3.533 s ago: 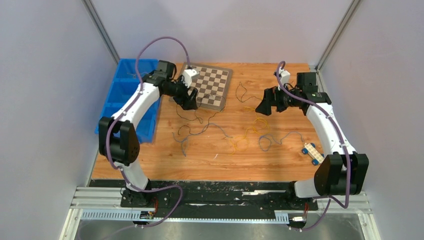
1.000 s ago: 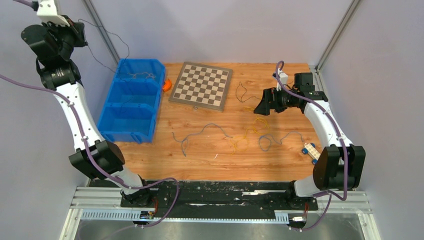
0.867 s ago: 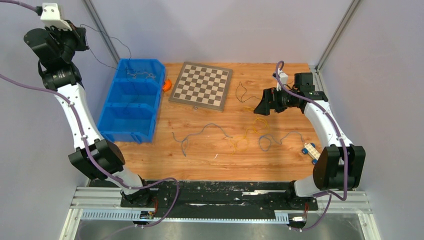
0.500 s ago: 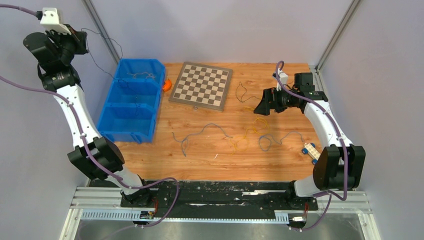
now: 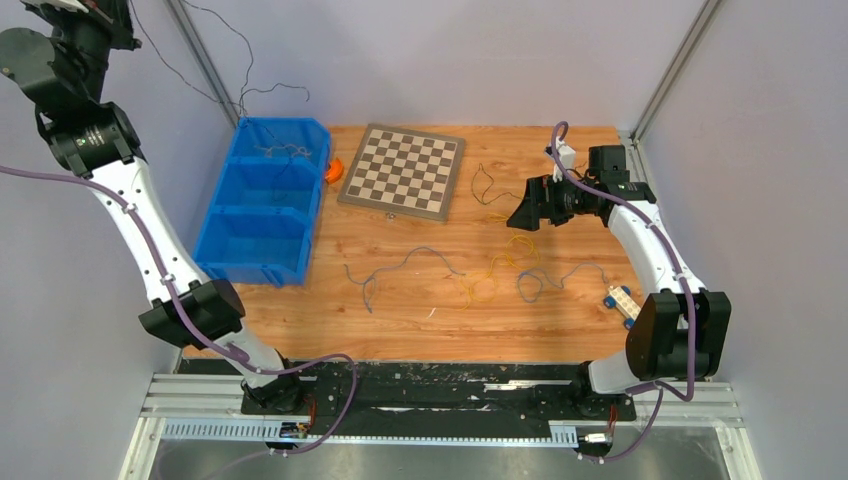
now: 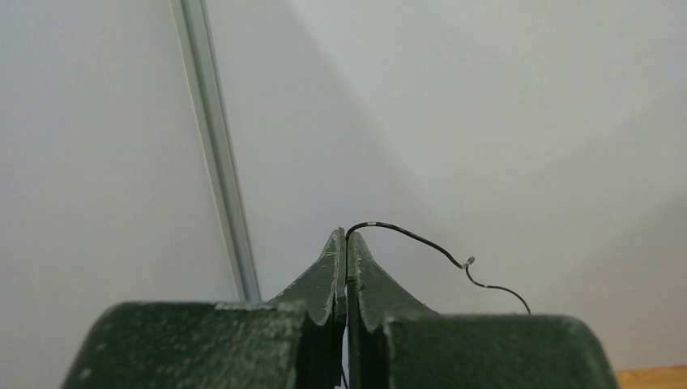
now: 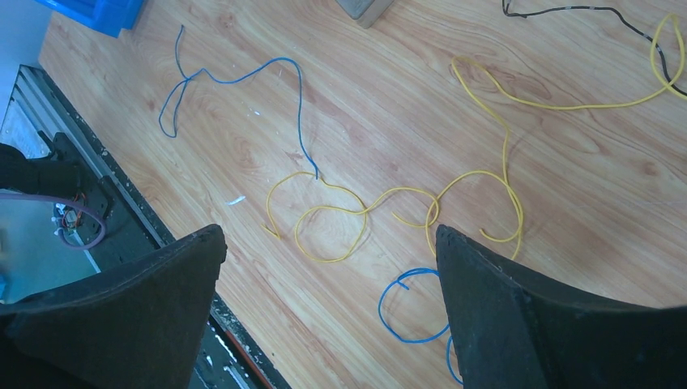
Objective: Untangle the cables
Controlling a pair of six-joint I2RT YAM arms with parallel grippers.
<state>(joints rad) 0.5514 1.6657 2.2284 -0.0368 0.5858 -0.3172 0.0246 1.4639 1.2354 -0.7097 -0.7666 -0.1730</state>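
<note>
Wood desk, grey walls round it. Your left tool is clamped fully shut on the black cable, high against the left wall and well above the blue bin. That cable hangs down to about the bin's far rim. Your right tool is wide open, gripping nothing, hovering over the desk. Under it you have the yellow cable in loose loops, a blue cable meeting its left end, and another blue cable just beside its near loop. A second black cable lies by the yellow's far loop. The chessboard sits between the bin and the right tool. More thin wires lie in the bin's far compartment.
</note>
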